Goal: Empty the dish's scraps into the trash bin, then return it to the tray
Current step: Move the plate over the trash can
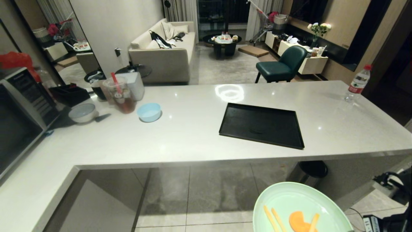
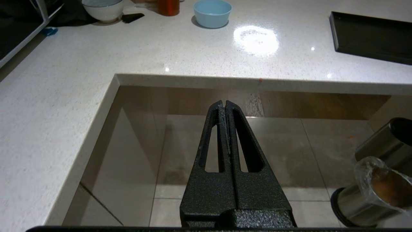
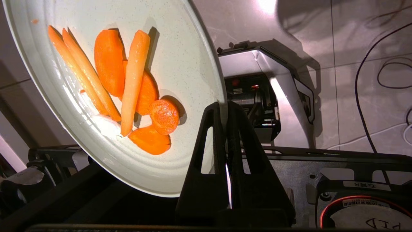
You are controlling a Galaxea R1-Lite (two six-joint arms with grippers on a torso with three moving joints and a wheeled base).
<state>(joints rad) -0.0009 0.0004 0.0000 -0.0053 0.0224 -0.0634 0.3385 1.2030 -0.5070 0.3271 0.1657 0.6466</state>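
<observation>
- Mint-green dish (image 1: pixel 299 206) is held up in front of the counter (image 1: pixel 193 135), off the tray (image 1: pixel 261 125), which sits bare on the countertop.
- Right gripper (image 3: pixel 225 106) has its fingers pinched tight on the dish's rim, so it's carrying the dish by the edge.
- Scraps (image 3: pixel 128 93) are all on the dish: orange carrot slices and a few long pale sticks, bunched together.
- Left gripper (image 2: pixel 224 103) just hangs above counter height, fingers pressed together, nothing in them.
- Trash bin (image 2: pixel 370 193), shiny steel with a clear bag, stands on the floor under the counter, right beside a second steel bin (image 2: pixel 386 141).
- Blue bowl (image 1: pixel 149 112) and a whitish bowl (image 1: pixel 82 112) sit way off to the left on the counter.
</observation>
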